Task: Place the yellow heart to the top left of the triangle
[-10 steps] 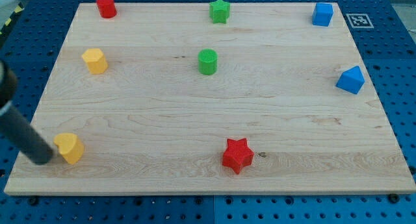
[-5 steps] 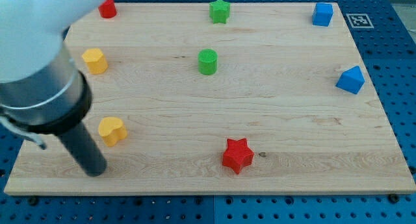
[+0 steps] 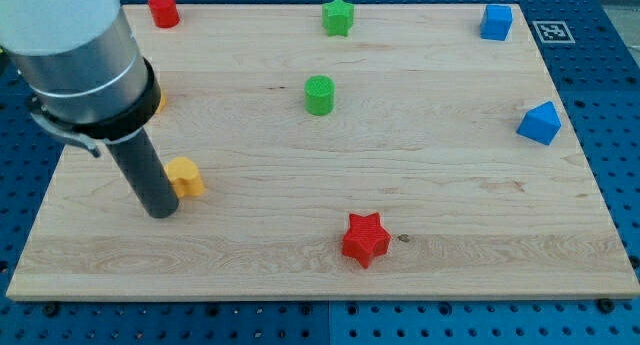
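Observation:
The yellow heart (image 3: 186, 176) lies on the wooden board (image 3: 420, 195) at the view's left, below the middle. My tip (image 3: 161, 212) rests on the board just left of and slightly below the heart, touching or almost touching it. The blue triangle (image 3: 539, 123) sits near the board's right edge, far from the heart. The arm's grey body (image 3: 75, 45) fills the view's top left.
A red cylinder (image 3: 163, 9), a green star (image 3: 339, 16) and a blue cube (image 3: 496, 21) line the top edge. A green cylinder (image 3: 319, 94) stands at centre. A red star (image 3: 365, 239) lies at the bottom centre. Another yellow block (image 3: 157, 100) is mostly hidden behind the arm.
The yellow heart has slid right and upward, pushed by my tip. The arm has moved right and up, now covering the upper yellow block.

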Tool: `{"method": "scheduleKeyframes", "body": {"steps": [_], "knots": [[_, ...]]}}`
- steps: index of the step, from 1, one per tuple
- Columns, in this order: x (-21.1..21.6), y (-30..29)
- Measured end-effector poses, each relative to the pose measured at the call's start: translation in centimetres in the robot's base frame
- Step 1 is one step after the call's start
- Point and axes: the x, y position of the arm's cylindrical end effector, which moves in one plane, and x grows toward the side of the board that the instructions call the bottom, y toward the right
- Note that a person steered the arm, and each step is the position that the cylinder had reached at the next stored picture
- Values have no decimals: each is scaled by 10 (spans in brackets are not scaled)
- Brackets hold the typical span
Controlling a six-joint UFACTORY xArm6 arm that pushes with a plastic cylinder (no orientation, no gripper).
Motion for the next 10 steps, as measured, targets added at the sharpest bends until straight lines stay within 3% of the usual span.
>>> {"method": "scheduleKeyframes", "body": {"steps": [3, 5, 6, 8, 10], "knots": [[-45, 21], [-50, 121], [-54, 141], [-77, 111], [-90, 141]]}}
